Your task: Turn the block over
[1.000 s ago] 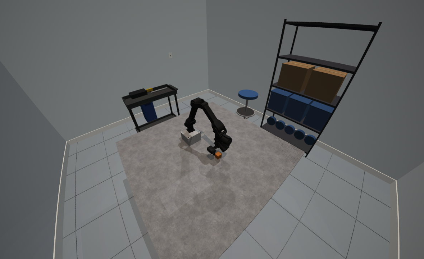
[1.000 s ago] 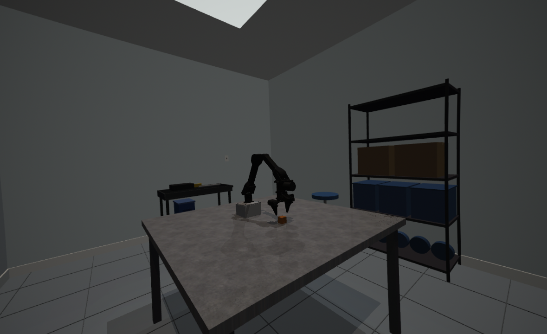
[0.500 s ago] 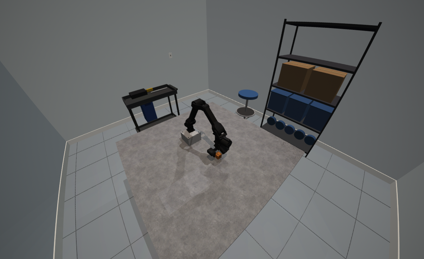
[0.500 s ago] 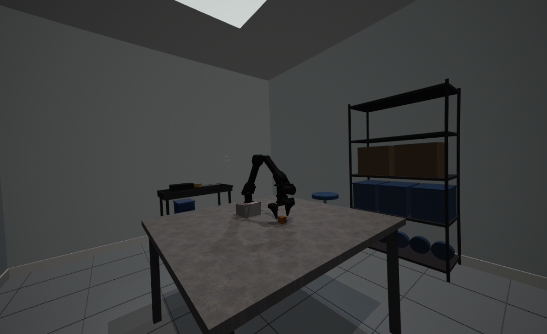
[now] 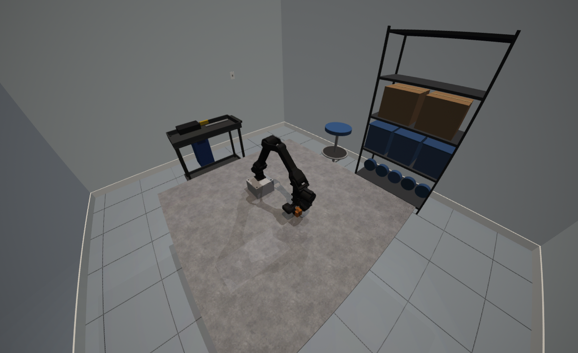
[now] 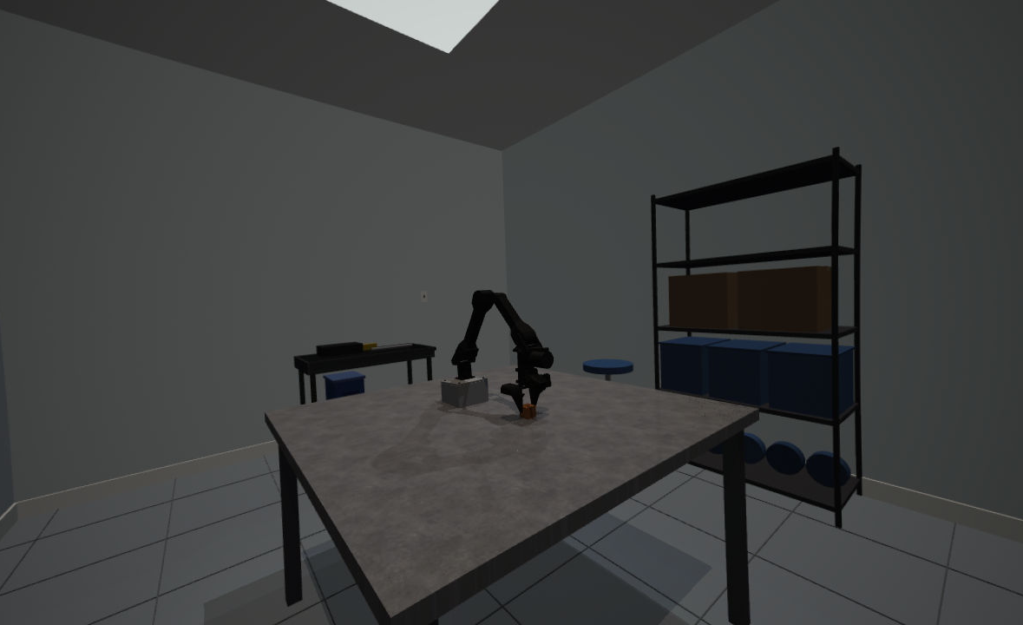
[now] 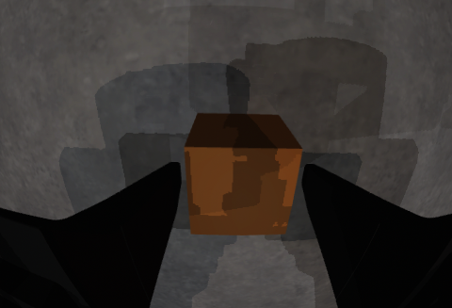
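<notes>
A small orange block (image 5: 297, 213) (image 6: 527, 412) (image 7: 245, 190) rests on the grey table (image 5: 343, 250) (image 6: 452, 497). My gripper (image 5: 297, 208) (image 6: 527, 405) (image 7: 243, 172) points down at the block with one finger on each side. The fingers are partly open, and the wrist view shows a narrow gap between each fingertip and the block. The block's top and one darker side face show in the wrist view, crossed by shadows. I can make out no mark on them. The underside and the faces beside the fingers are hidden.
The arm's grey base box (image 5: 260, 189) (image 6: 464, 391) stands on the table behind and left of the block. Beyond the table are a black cart (image 5: 207, 135) (image 6: 375, 358), a blue stool (image 5: 338, 128) (image 6: 607, 365) and a tall shelf rack with boxes and bins.
</notes>
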Motion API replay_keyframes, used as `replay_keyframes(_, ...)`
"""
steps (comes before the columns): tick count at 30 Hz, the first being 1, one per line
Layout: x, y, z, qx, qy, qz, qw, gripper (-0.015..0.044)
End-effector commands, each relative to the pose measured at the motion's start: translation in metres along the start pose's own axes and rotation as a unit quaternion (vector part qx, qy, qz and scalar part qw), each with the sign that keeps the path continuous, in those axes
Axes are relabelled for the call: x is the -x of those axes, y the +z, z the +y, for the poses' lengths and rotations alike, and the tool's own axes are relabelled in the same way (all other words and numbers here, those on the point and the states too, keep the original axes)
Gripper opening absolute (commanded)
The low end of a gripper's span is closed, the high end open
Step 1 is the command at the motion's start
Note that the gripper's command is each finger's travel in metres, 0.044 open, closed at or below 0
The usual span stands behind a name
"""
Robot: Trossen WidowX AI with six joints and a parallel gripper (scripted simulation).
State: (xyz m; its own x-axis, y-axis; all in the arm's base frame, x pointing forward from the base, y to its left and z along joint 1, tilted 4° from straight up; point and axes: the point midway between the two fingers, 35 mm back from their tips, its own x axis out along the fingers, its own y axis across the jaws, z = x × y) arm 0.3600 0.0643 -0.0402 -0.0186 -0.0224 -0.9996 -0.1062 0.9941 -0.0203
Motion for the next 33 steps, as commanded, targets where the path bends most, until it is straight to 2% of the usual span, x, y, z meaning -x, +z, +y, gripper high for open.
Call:
replay_keyframes(1,0.0,0.0,0.001,0.002,0.002,0.0,1.0,0.0197)
replay_keyframes(18,0.0,0.0,0.001,0.002,0.002,0.0,1.0,0.0084)
replay_keyframes(21,0.011,0.0,0.001,0.002,0.002,0.0,1.0,0.0005)
replay_keyframes(24,0.028,0.0,0.0,0.002,0.002,0.0,1.0,0.0)
replay_keyframes(33,0.026,0.001,0.001,0.003,0.002,-0.026,1.0,0.0)
